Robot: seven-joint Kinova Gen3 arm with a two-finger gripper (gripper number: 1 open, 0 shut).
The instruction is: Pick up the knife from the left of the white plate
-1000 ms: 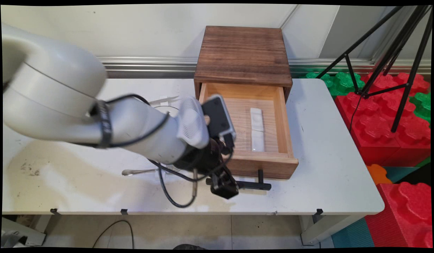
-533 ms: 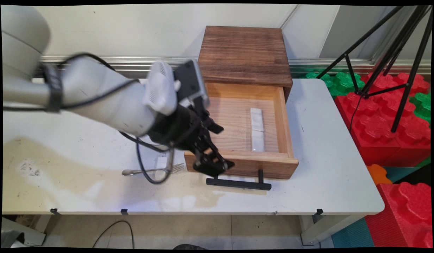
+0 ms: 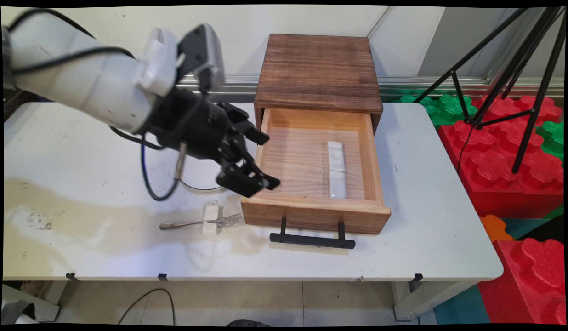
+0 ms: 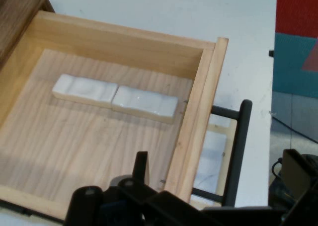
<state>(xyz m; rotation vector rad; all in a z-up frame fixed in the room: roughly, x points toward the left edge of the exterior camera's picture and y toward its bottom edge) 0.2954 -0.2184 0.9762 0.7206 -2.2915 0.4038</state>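
Though pale, grainy wooden drawer [image 3: 369, 156]

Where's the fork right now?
In the main view the fork lies on the white table, left of the open drawer's front, its tines pointing at the drawer and its shaft across a small white block.

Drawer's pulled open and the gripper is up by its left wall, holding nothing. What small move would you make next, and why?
Probably raise the gripper left and toward the back, away from the drawer. The drawer stands open with only two white rests lying end to end inside, the fork lies on the table across a small white block just left of the drawer front, and the gripper is open and empty.
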